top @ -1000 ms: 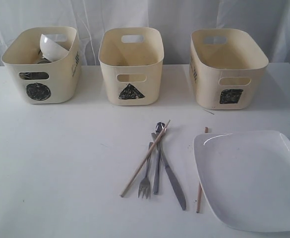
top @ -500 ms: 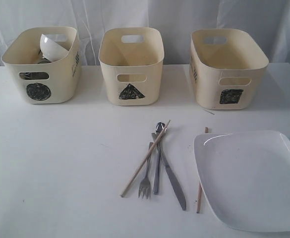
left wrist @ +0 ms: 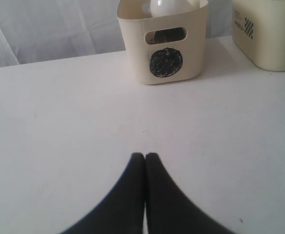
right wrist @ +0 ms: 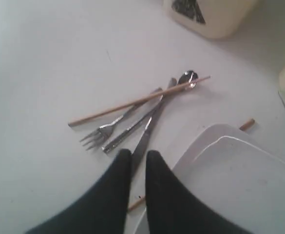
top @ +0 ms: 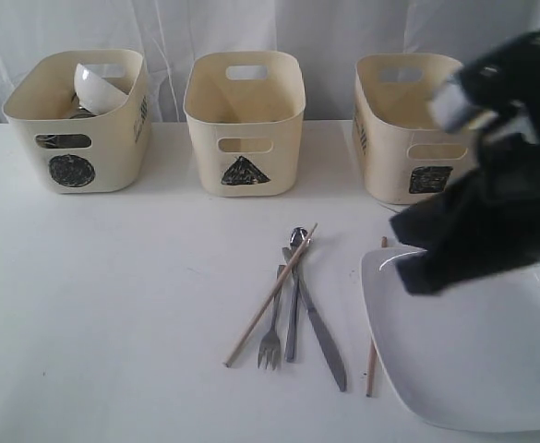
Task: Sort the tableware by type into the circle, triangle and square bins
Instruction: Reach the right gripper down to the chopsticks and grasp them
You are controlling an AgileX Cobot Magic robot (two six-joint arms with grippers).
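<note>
Tableware: round white bowl (top: 99, 88) binned; square white plate (top: 473, 360), steel cutlery (top: 293, 318), wooden chopsticks (top: 270, 297) left. Left fingers (left wrist: 132, 195) closed, right fingers (right wrist: 115, 190) slightly parted, empty.

Pretty plain setup here. A white table (top: 113, 305) with a matte top fills most of the exterior view and runs back to a straight far edge. Right behind that edge hangs a white curtain (top: 334, 28), thin-looking, with long vertical folds and some creases, and it covers the whole back of the shot. The light is soft and even, a bit brighter in patches through the cloth. Shadows on the tabletop are faint and blurry. There are a few tiny dark specks on the surface.
</note>
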